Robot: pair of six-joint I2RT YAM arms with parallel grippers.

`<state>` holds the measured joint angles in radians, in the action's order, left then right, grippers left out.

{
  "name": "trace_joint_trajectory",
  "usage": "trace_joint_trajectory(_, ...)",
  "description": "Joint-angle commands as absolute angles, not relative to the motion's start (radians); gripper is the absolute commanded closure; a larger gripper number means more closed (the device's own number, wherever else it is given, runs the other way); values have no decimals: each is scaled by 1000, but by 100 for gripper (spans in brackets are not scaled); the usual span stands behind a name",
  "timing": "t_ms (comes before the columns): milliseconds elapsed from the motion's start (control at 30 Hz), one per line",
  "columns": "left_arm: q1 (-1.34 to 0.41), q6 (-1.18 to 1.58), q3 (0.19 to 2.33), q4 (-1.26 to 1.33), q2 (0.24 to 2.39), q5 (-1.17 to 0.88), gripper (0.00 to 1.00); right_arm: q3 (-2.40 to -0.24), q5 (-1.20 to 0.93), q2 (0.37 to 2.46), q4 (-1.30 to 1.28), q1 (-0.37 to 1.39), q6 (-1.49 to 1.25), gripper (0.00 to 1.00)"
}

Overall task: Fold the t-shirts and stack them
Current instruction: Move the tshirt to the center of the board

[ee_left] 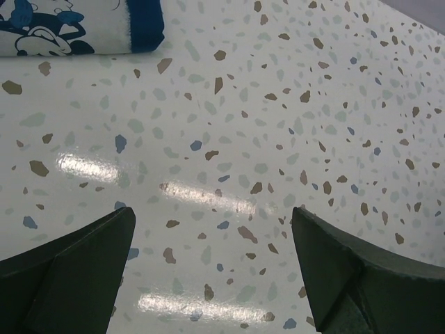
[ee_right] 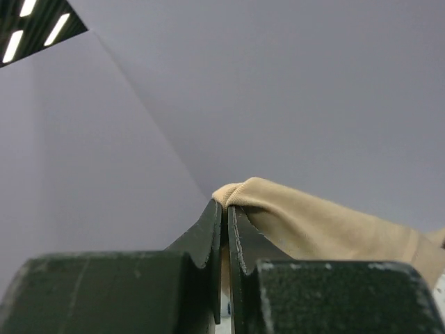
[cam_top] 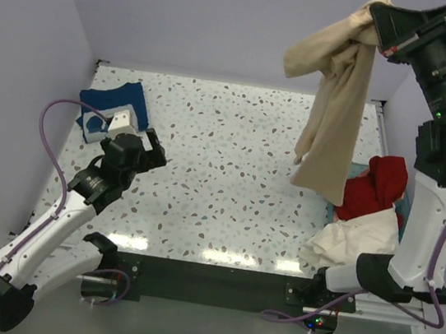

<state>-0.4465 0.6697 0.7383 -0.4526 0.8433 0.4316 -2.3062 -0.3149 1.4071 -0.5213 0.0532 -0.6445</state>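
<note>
Left gripper (ee_left: 212, 223) with dark fingers (ee_left: 69, 271) wide apart above a speckled table (ee_left: 278, 104), blue printed t-shirt (ee_left: 76, 31) at top left

The folded t-shirt (cam_top: 106, 109) is lying at the far left of the table (cam_top: 229, 184). The left gripper (cam_top: 157, 148) is hovering just right of it and nearer the front, over bare tabletop. The hanging t-shirt (cam_top: 339, 109) is dangling from the right gripper (cam_top: 377, 27), high over the table's right side. Below it, at the right edge, the rear crumpled t-shirt (cam_top: 373, 192) is lying behind and against the front crumpled t-shirt (cam_top: 358, 240).
</note>
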Motion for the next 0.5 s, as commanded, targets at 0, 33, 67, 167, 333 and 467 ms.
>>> trace_joint_trajectory(0, -446, 681, 753, -463, 819, 477, 0, -2390, -427, 1514, -347, 152, -698, 100)
trace_joint_trajectory(33, -446, 681, 756, -472, 818, 480, 0, -2411, -426, 1529, -344, 178, -698, 100)
trace_joint_trajectory(67, -446, 683, 756, -477, 816, 486, 0, -2440, -434, 1549, -324, 228, -701, 100)
trace_joint_trajectory(167, -446, 696, 767, -498, 812, 506, 0, -2468, -459, 1615, -290, 331, -724, 100)
trace_joint_trajectory(333, -448, 732, 772, -528, 793, 531, 0, -2485, -465, 1687, -316, 465, -695, 100)
trace_joint_trajectory(467, -446, 771, 769, -555, 782, 566, 0, -2404, -358, 1651, -444, 485, -608, 100)
